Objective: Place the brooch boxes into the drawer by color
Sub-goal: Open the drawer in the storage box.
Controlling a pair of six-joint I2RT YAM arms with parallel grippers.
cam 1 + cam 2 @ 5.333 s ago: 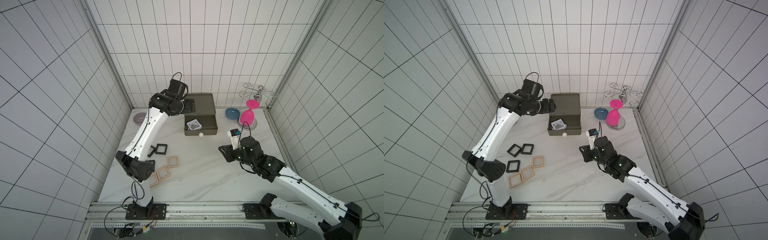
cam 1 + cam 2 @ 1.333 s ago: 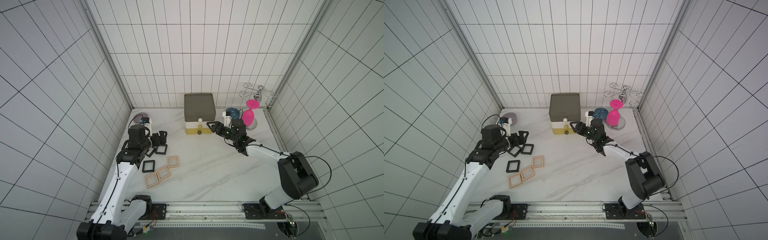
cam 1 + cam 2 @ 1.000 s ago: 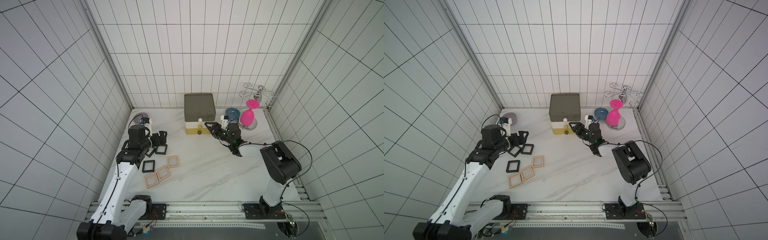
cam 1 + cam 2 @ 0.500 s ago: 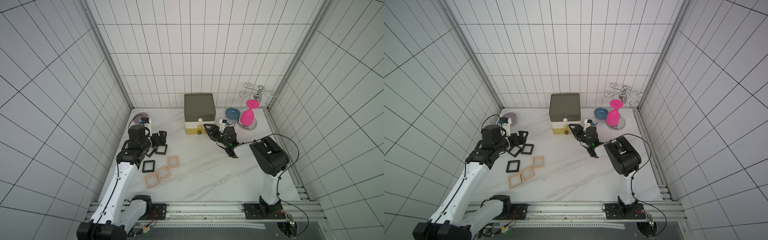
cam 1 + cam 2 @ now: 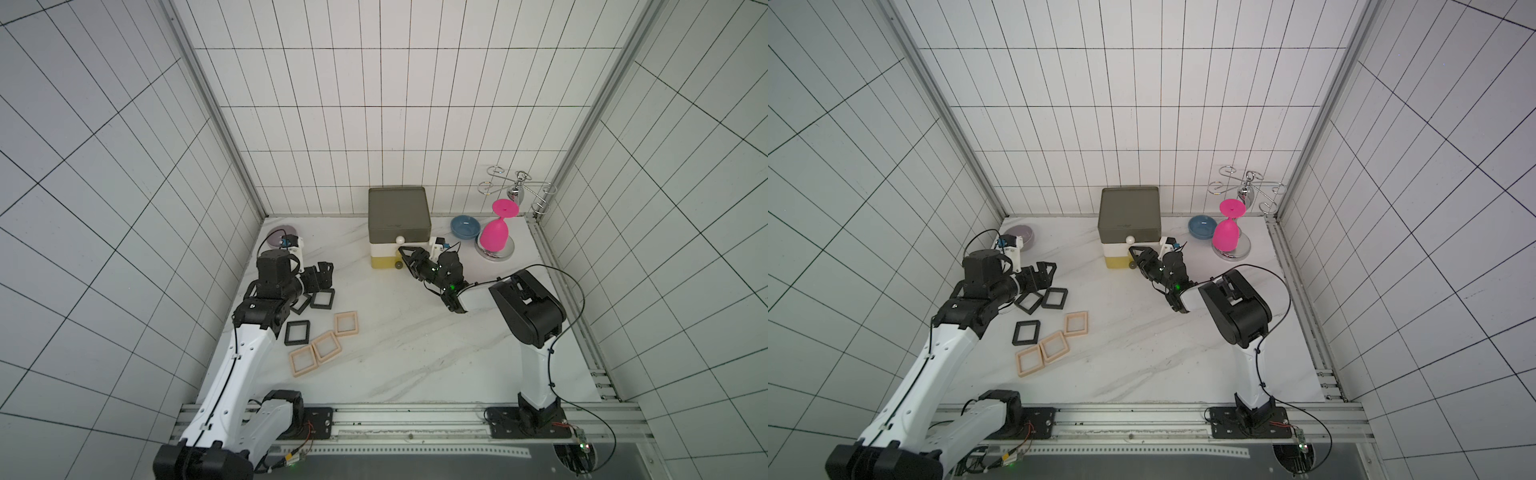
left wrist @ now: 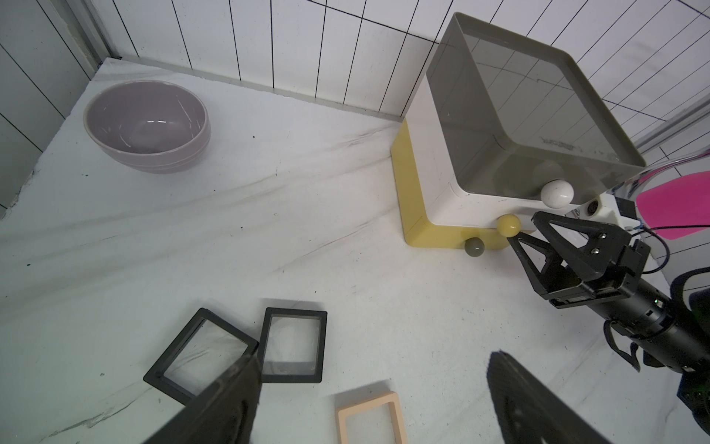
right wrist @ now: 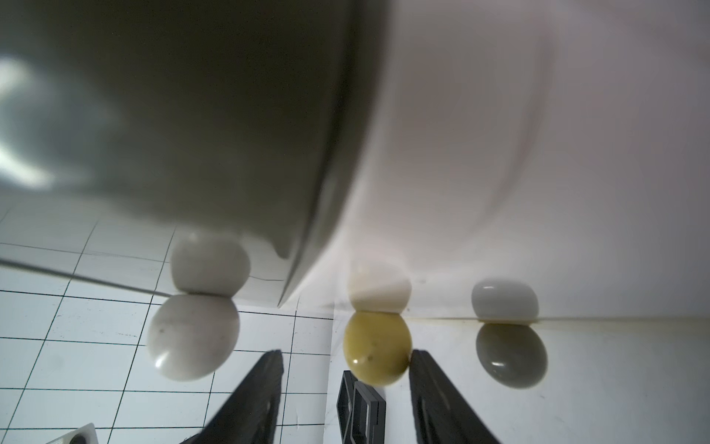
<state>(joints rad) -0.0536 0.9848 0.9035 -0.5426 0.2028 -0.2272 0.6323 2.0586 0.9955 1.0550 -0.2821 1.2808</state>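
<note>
The drawer [image 5: 398, 226] stands at the back with all three tiers shut. My right gripper [image 5: 406, 254] [image 7: 345, 357] is low at its front, jaws open either side of the yellow knob [image 7: 376, 348]. One finger [image 7: 422, 369] touches the knob and the other stands apart. The white knob [image 7: 194, 338] and grey knob [image 7: 511, 353] flank it. My left gripper [image 5: 321, 277] [image 6: 372, 384] hangs open and empty over two black brooch boxes [image 5: 322, 299] [image 6: 292, 350] [image 6: 201, 351]. A third black one [image 5: 297, 332] and three peach ones [image 5: 346, 323] [image 5: 326, 346] [image 5: 304, 361] lie nearer the front.
A purple bowl [image 5: 279, 237] sits in the back left corner. At the back right are a blue bowl [image 5: 465, 226], an upturned pink goblet [image 5: 494, 235] on a metal base, and a wire rack [image 5: 515, 191]. Tiled walls close three sides.
The olive top tier, open earlier with a white box inside, is now shut. The right gripper has slid left to the yellow knob and opened wider. The left arm has held still lately.
</note>
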